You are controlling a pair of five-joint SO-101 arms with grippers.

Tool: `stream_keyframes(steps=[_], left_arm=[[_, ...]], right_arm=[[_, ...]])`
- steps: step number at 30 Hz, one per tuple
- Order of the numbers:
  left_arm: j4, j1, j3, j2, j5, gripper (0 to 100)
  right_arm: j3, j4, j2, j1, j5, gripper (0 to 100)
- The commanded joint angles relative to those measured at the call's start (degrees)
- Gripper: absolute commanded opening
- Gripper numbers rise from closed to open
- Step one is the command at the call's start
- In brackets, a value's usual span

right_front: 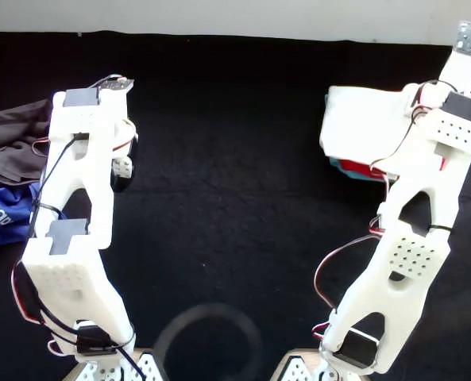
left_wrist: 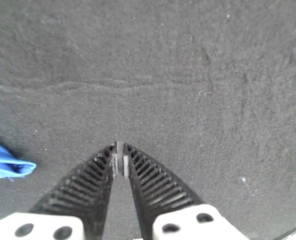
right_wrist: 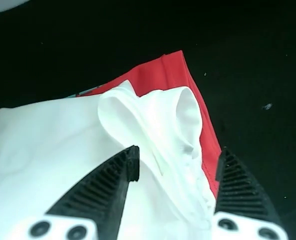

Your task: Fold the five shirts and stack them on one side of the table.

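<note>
A folded white shirt (right_front: 362,123) tops a stack at the table's right rear, with a red shirt (right_front: 353,169) and a teal edge beneath it. In the right wrist view my right gripper (right_wrist: 178,165) is open, its fingers straddling a bunched fold of the white shirt (right_wrist: 157,125) over the red shirt (right_wrist: 167,70). My left gripper (left_wrist: 120,161) is shut over bare black cloth, empty. A blue shirt (right_front: 1,213) and a dark grey-brown shirt (right_front: 13,139) lie crumpled at the left edge; a blue shirt corner (left_wrist: 5,162) shows beside the left gripper.
The black tablecloth (right_front: 227,182) covers the whole table. The two arm bases (right_front: 108,365) stand at the near edge. A pale wall strip runs along the far edge.
</note>
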Motion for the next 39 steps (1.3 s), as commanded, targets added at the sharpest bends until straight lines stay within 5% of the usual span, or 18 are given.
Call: stream_keyframes(steps=[1, 10, 17, 30, 39], left_arm=[[-0.5, -0.1, -1.1, -0.4, -0.1, 1], [-0.5, -0.1, -1.1, -0.4, -0.1, 1], [-0.4, -0.1, -1.1, -0.5, -0.1, 1], [2.0, -0.1, -0.5, -6.5, 0.0, 1], [6.2, -0.1, -0.5, -8.7, 0.3, 1]], right_arm=[[-5.0, -0.6, -3.8, -1.9, -4.2, 24.8], [-13.0, 13.2, -3.8, -9.7, -4.0, 22.8], [-12.9, 14.8, -3.5, -10.1, -3.9, 0.2], [-3.9, 12.6, -4.3, -9.4, -4.3, 0.5], [-19.8, 29.4, -6.2, -13.7, -4.4, 0.5]])
